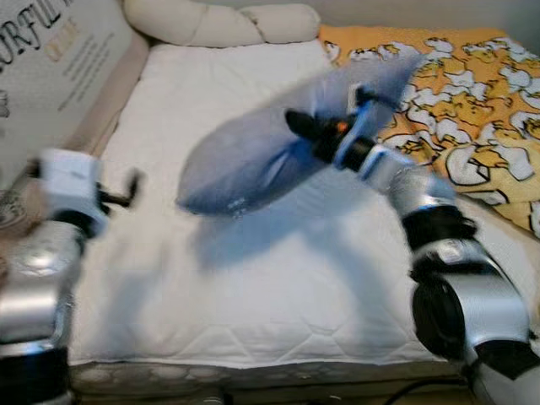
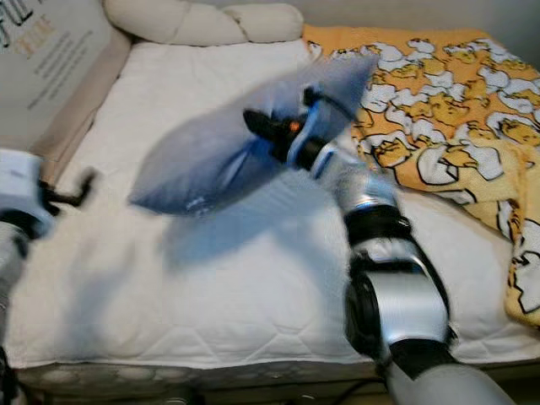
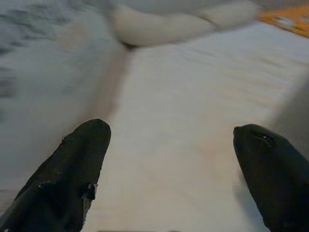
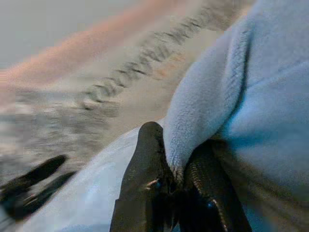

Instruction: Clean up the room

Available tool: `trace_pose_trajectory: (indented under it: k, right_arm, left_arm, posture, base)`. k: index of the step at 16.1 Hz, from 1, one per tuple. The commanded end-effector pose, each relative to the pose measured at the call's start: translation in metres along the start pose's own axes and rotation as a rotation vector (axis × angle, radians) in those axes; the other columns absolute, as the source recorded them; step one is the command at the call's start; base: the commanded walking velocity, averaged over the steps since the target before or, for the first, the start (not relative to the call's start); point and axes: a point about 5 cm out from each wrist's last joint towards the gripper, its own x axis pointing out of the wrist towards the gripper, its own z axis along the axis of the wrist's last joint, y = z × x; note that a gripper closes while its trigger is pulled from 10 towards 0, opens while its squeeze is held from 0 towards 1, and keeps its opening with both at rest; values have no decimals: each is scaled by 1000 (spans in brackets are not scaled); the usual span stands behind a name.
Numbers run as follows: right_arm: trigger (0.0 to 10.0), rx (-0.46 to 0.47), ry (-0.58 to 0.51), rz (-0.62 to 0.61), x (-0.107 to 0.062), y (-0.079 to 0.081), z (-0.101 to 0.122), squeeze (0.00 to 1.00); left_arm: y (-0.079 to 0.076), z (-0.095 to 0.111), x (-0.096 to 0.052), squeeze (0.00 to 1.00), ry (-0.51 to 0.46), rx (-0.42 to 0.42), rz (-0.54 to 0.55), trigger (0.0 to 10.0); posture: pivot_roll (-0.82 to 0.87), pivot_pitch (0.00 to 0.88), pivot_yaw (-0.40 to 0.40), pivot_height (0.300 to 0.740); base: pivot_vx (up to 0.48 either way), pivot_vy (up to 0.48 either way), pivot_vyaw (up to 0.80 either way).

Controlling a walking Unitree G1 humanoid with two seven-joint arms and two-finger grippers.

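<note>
Right pincer (image 1: 308, 131) clamped on blue pillow (image 1: 253, 156), held above bed (image 1: 253, 287); left pincer (image 3: 169, 164) apart, empty, near bed's left edge; pillow unplaced, duck blanket (image 1: 472, 110) rumpled; tidying likely early.

Blue pillow (image 1: 253, 156): I see it smeared by motion, edges soft.
Left gripper (image 1: 126, 187): blurred; its arm runs off the lower left edge.
Printed board (image 1: 51, 59): cropped by the top left corner, small lettering unreadable.
Duck blanket (image 1: 472, 101): cut off at the right edge.
Right gripper (image 4: 176, 186): its fingers pinch pillow fabric.
</note>
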Motion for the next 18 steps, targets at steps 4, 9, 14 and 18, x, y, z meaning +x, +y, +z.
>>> trace_pose_trajectory:
  k: [4,9,14,18]
  right_arm:
    - [0,47,71,116,-44,-5,-10,0]
    - [0,-9,508,-459,-112,-72,-119,0]
    - [0,-37,504,-739,-143,-90,-142,0]
    - [0,48,406,-764,-140,-89,-145,0]
  left_arm:
    - [27,5,0,0,-32,-36,151,10000]
    - [-10,-9,12,0,51,-38,-35,10000]
    - [-90,-53,12,1000,255,-143,-543,10000]
    - [-122,-69,14,1000,343,-466,-707,10000]
  posture:
    - [61,0,7,740]
    - [45,0,20,740]
    - [30,0,25,740]
    - [10,0,26,740]
  base:
    - [0,0,0]
    - [0,0,0]
    - [0,0,0]
    - [0,0,0]
